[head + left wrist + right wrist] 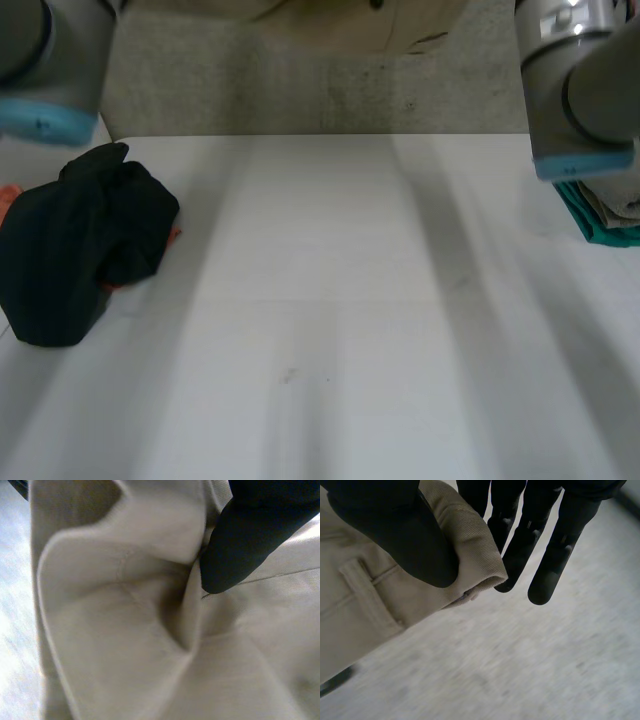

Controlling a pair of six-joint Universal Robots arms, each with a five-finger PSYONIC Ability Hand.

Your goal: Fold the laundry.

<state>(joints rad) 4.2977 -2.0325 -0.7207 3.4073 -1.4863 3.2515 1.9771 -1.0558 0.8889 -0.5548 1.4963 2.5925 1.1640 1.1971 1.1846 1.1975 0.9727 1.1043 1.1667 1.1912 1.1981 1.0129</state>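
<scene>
1. The right robot hand is pinching the beige trousers at the waistband, thumb against straight fingers.
2. The left robot hand is touching the same cloth; I cannot tell its grip.
3. In the head view, a black garment is lying at the left of the table, with a grey concrete wall beyond.

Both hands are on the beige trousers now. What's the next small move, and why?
Probably lower both hands and lay the beige trousers on the middle of the table. The right hand pinches a waistband corner, the left hand grips a fold, and the trousers hang high above the table.
</scene>
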